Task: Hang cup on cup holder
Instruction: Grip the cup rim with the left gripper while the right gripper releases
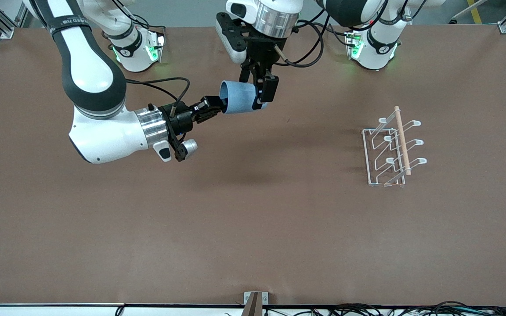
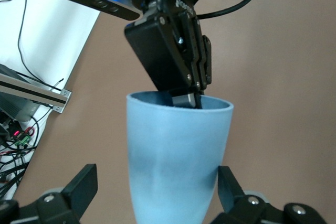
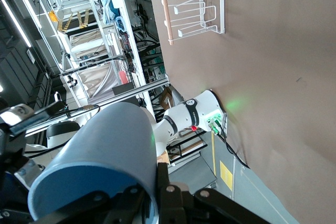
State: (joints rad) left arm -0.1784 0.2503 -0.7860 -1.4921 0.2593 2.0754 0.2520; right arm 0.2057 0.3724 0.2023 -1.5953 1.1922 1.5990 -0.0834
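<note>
left tool [image 1: 259, 90]: open, aloft | right tool [image 1: 218, 107]: clamped, aloft

The front camera sits high and looks down at the whole brown counter [image 1: 253, 228], facing both robot bases. Each wrist camera is very close to the blue cup [image 2: 176, 161]. The right wrist view also shares the white cup holder [image 3: 191, 6].

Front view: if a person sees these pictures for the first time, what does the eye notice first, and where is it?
First comes the light-blue cup, held on its side in the air over the table's middle, with both arms meeting at it. The right gripper is shut on its rim, while the left gripper has open fingers on either side of the cup's other end. Next is the white cup holder, standing alone toward the left arm's end of the brown table.
</note>
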